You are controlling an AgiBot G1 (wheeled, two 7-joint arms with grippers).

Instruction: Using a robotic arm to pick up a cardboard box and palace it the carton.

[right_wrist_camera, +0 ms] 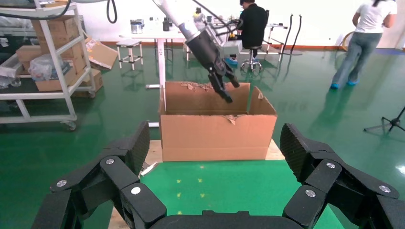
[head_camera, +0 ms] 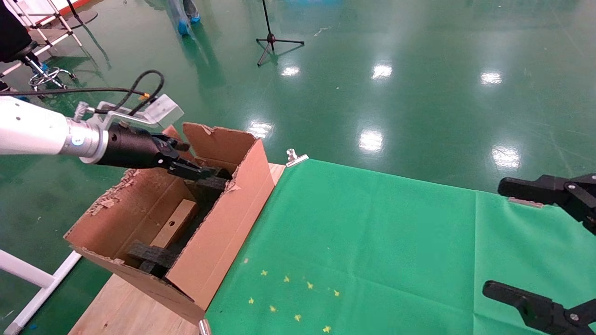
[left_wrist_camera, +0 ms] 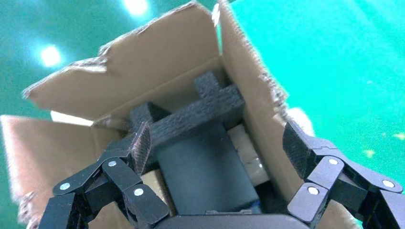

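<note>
The carton (head_camera: 219, 232) stands open on the table's left end, with ragged flaps and dark foam blocks (head_camera: 151, 256) inside. The cardboard box (head_camera: 174, 223) lies flat inside it, round hole facing up. The robotic arm is my left one; its gripper (head_camera: 198, 171) hangs open and empty over the carton's far end, above the box. In the left wrist view this gripper (left_wrist_camera: 217, 143) is spread over the foam (left_wrist_camera: 200, 112), with a taped tan piece (left_wrist_camera: 248, 155) below. My right gripper (head_camera: 507, 239) is open and empty at the table's right. The right wrist view shows the carton (right_wrist_camera: 217, 131) ahead.
A green cloth (head_camera: 372, 242) with small yellow marks (head_camera: 288, 298) covers the table right of the carton. Bare wood (head_camera: 121, 307) shows at the front left. A metal clip (head_camera: 295, 158) sits at the far edge. A tripod (head_camera: 272, 39) and a stool (head_camera: 42, 74) stand on the floor.
</note>
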